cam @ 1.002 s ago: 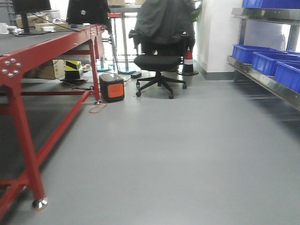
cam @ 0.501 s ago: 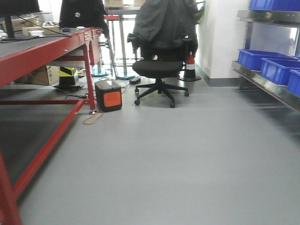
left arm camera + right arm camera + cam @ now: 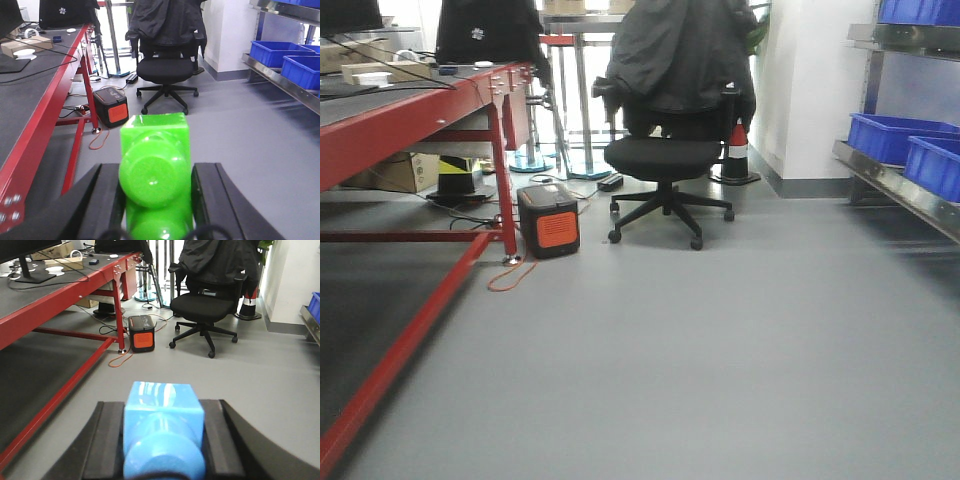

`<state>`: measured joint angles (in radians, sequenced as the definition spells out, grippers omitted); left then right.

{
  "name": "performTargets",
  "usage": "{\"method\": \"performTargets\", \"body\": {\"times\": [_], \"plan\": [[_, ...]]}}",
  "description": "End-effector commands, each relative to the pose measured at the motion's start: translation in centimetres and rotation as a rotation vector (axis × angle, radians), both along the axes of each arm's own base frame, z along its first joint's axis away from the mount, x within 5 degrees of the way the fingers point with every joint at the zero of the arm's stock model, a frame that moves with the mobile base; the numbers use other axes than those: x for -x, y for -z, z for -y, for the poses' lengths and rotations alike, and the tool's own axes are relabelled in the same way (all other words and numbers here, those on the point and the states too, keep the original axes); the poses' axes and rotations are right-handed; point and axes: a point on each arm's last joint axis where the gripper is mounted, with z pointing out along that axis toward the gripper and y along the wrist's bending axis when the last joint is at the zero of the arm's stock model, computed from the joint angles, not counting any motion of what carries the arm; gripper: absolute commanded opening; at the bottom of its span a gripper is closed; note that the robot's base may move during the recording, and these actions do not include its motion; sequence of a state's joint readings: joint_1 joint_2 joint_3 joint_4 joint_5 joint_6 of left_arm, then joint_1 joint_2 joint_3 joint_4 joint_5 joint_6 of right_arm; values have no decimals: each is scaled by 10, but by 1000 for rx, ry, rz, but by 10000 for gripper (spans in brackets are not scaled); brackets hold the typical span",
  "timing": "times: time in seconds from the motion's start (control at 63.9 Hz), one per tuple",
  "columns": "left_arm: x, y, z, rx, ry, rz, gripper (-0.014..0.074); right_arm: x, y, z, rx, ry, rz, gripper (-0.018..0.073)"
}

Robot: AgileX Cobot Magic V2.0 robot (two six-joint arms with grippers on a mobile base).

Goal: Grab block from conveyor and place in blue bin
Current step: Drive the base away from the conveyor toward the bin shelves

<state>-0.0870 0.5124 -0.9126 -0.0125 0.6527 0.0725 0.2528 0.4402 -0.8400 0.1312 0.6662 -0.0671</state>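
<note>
In the right wrist view, my right gripper (image 3: 163, 412) is shut on the bright blue block (image 3: 162, 432), its rounded part facing the camera. In the left wrist view, my left gripper (image 3: 155, 172) is shut on a bright green block (image 3: 155, 160) of the same shape. Both are held above the grey floor. The conveyor (image 3: 410, 118), with its red frame and dark belt (image 3: 30, 90), runs along the left. Blue bins (image 3: 895, 135) sit on a metal shelf at the right, and show again as blue bins (image 3: 272, 52) in the left wrist view. Neither gripper shows in the front view.
A black office chair (image 3: 665, 150) draped with a dark jacket stands ahead. An orange and black box (image 3: 548, 220) with an orange cable (image 3: 505, 277) sits by the conveyor leg. A traffic cone (image 3: 737, 150) is by the far wall. Monitors and boxes rest on the belt.
The front view has moved forward. The conveyor's near leg has slid out at the left, the chair and box are closer, and the blue bins have shifted toward the right edge.
</note>
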Motion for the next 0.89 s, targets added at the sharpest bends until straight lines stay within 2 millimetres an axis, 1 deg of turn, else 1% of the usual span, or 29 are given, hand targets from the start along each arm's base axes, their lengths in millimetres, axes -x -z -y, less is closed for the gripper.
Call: {"method": "performTargets", "body": {"times": [0.0, 0.877], "plan": [[1, -2, 1, 11, 7, 23, -111, 1, -5, 1, 1, 6, 38, -153], [1, -2, 1, 11, 7, 23, -111, 1, -5, 1, 1, 6, 38, -153]]}}
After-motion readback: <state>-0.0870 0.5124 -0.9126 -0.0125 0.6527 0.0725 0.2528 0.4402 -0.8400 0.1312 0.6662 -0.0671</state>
